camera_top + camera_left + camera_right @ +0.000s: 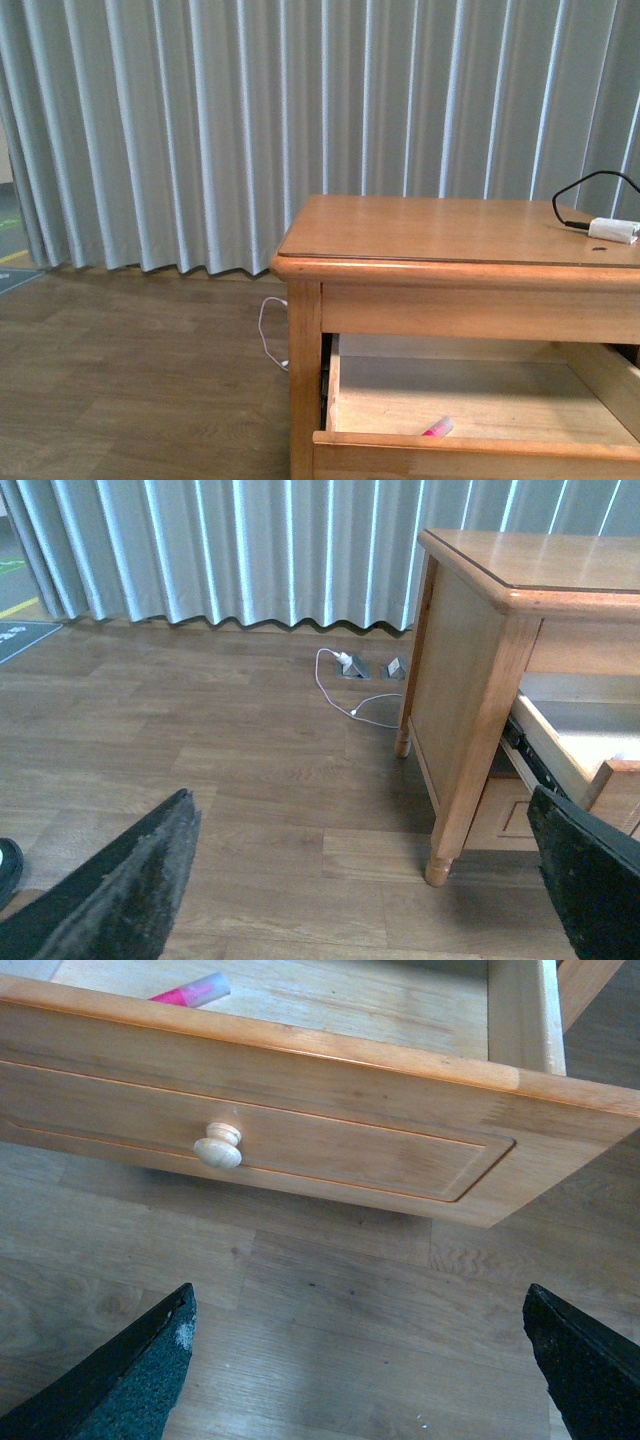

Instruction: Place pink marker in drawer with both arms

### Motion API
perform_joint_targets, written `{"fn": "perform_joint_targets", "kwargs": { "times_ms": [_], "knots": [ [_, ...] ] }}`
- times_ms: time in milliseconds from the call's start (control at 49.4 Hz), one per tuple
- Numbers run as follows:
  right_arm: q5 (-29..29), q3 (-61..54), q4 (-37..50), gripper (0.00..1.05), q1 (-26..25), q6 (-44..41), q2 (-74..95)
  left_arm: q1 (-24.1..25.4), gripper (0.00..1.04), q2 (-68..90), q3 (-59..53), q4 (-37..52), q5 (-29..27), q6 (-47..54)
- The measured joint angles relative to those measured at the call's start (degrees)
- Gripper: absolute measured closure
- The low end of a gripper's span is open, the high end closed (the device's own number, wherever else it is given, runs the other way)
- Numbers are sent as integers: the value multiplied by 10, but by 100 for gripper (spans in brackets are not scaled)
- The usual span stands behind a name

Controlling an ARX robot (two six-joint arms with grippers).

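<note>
A pleated grey curtain (200, 130) hangs behind a wooden floor (130, 380), and the wooden bench (440, 228) fills the front view from about 3 to 5 o'clock. On its top, toward 3 o'clock, lies a white adapter (613, 229) with a black cable (580, 190) looping up from it. A thin white cable (268, 330) trails on the floor at the bench's left leg, and the left wrist view shows it running to two small sockets (355, 667) set in the floor by the curtain. The drawer (480, 445) under the top stands pulled out, its pale inside open from above with nothing over it. The pink marker (437, 428) lies flat on the drawer bottom, just behind the front wall and toward its left half. Its long axis is slanted, the pale cap end toward 2 o'clock and the pink end toward 8 o'clock in the front view. Neither arm shows in the front view. The left gripper (360, 800) hangs over bare floor off the bench's left side, fingers spread wide and holding nothing. The right gripper (360, 1295) looks down on the drawer's panelled front and its round knob (218, 1145), fingers also spread wide, empty, clear of the wood.
</note>
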Motion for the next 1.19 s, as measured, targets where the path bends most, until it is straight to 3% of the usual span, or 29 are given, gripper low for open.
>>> {"fn": "perform_joint_targets", "kwargs": {
  "times_ms": [202, 344, 708, 1193],
  "knots": [
    [43, 43, 190, 9, 41, 31, 231, 0, 6, 0, 0, 0, 0, 0],
    [70, 104, 261, 9, 64, 70, 348, 0, 6, 0, 0, 0, 0, 0],
    [130, 240, 338, 9, 80, 125, 522, 0, 6, 0, 0, 0, 0, 0],
    [164, 443, 310, 9, 86, 181, 657, 0, 6, 0, 0, 0, 0, 0]
  ]
}}
